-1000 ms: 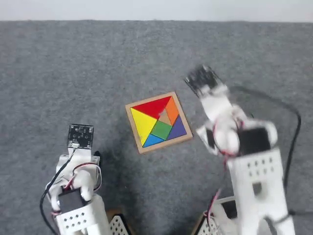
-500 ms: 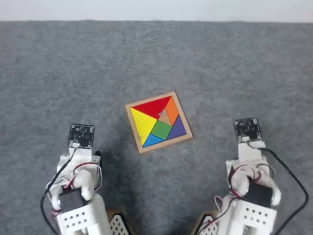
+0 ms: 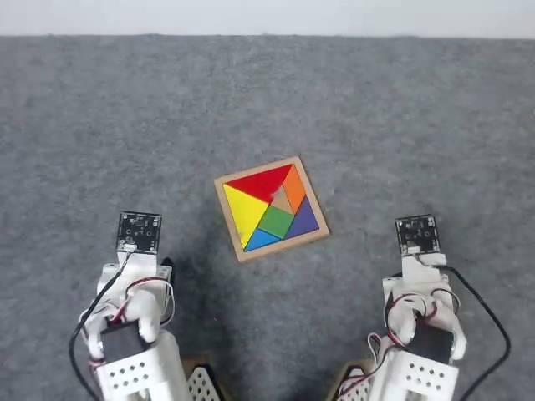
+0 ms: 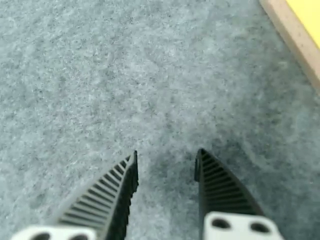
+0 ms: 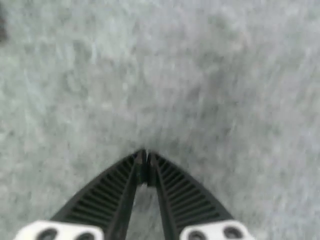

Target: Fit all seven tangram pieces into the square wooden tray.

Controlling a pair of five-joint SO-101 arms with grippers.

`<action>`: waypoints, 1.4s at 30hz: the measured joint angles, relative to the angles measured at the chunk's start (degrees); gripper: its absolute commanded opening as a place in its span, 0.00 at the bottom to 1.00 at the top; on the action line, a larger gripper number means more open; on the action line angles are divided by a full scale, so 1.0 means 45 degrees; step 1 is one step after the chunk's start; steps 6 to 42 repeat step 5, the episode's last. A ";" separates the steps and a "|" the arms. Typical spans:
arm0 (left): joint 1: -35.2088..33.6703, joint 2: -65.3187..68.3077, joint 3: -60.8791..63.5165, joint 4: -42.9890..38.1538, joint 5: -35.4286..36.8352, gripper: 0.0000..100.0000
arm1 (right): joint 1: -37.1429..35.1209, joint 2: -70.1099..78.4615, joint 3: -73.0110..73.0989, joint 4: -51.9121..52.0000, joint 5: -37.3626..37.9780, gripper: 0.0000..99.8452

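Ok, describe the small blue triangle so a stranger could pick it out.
Mid-table on the grey cover, the square wooden tray lies tilted. Along its edge lowest in the high view, the small blue triangle sits beside the large yellow triangle and green square; it is the only blue piece.

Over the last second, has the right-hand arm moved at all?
Yes. The right arm drew back from beside the tray, folding toward the near edge of the table; the tray stayed put.

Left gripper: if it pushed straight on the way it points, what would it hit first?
Probably just the grey mat; the left gripper seems to aim past the wooden tray, not at it.
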 measured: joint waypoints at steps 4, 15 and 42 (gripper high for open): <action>0.0000 0.0000 0.0000 0.0000 0.0000 0.19 | 0.0000 0.0000 0.0000 0.0000 0.0000 0.01; 0.0000 0.0000 0.0000 0.0000 0.0000 0.19 | -0.0020 0.0000 0.0000 0.0000 0.0000 0.01; 0.0000 0.0000 0.0000 0.0000 0.0000 0.19 | -0.0020 0.0000 0.0000 0.0000 0.0000 0.01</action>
